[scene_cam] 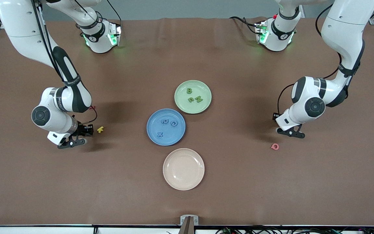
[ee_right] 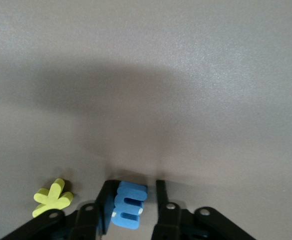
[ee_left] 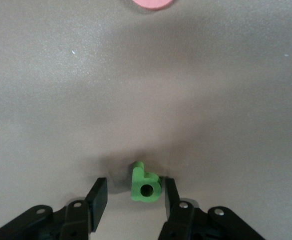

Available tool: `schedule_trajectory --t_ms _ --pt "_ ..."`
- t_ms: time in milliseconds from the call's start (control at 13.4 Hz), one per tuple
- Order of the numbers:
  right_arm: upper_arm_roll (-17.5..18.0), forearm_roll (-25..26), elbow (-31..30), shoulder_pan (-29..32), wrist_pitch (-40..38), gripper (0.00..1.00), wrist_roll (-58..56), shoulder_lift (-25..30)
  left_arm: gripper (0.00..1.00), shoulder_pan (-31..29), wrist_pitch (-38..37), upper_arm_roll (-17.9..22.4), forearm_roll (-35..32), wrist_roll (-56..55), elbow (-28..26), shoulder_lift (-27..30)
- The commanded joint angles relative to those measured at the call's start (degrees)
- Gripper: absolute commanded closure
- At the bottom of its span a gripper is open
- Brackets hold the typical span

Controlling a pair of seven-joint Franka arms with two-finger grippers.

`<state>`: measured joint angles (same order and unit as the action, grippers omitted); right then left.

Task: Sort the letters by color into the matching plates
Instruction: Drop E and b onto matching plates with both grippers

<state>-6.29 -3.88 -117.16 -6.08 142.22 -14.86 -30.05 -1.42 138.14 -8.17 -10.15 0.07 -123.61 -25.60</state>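
Front view: the green plate (scene_cam: pixel 193 97) carries three green letters (scene_cam: pixel 193 96); the blue plate (scene_cam: pixel 166 127), touching it and nearer the camera, carries three blue letters (scene_cam: pixel 167 125). A beige plate (scene_cam: pixel 183 169) sits nearer still. The right end effector (scene_cam: pixel 75 138) is down at the counter (scene_cam: pixel 187 201) toward the right arm's end, just beside a yellow letter (scene_cam: pixel 100 129). The left end effector (scene_cam: pixel 292 132) is low toward the left arm's end, near a pink letter (scene_cam: pixel 275 146). Left wrist view: left end effector (ee_left: pixel 134 196) spread around a green letter "b" (ee_left: pixel 145 183) lying flat on the counter; one finger touches it, the other stands apart (not yet pinched). Right wrist view: right end effector (ee_right: pixel 133 201) straddles a blue letter "E" (ee_right: pixel 129 205), one finger (ee_right: pixel 107 202) against it, a gap at the other; yellow letter (ee_right: pixel 52 197) just beside.
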Motion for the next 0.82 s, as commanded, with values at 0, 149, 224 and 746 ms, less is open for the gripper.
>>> schedule_trajectory --t_ms 0,149,224,746 --pt "0.8 0.2 -0.5 0.5 0.5 0.71 -0.3 -0.3 0.77 -0.6 1.0 -0.5 -1.0 -0.1 -0.8 0.3" --pt "0.8 0.2 -0.5 0.5 0.5 0.78 -0.3 -0.3 0.94 -0.5 1.0 -0.5 -0.9 -0.2 -0.8 0.3" --pt "0.8 0.2 -0.5 0.5 0.3 0.81 -0.3 -0.3 0.99 -0.6 1.0 -0.6 -0.9 -0.2 -0.7 0.5" --pt "0.8 0.2 6.0 -3.0 -9.7 0.85 1.1 0.6 1.00 -0.4 -10.9 -8.7 5.3 -3.4 3.1 7.6"
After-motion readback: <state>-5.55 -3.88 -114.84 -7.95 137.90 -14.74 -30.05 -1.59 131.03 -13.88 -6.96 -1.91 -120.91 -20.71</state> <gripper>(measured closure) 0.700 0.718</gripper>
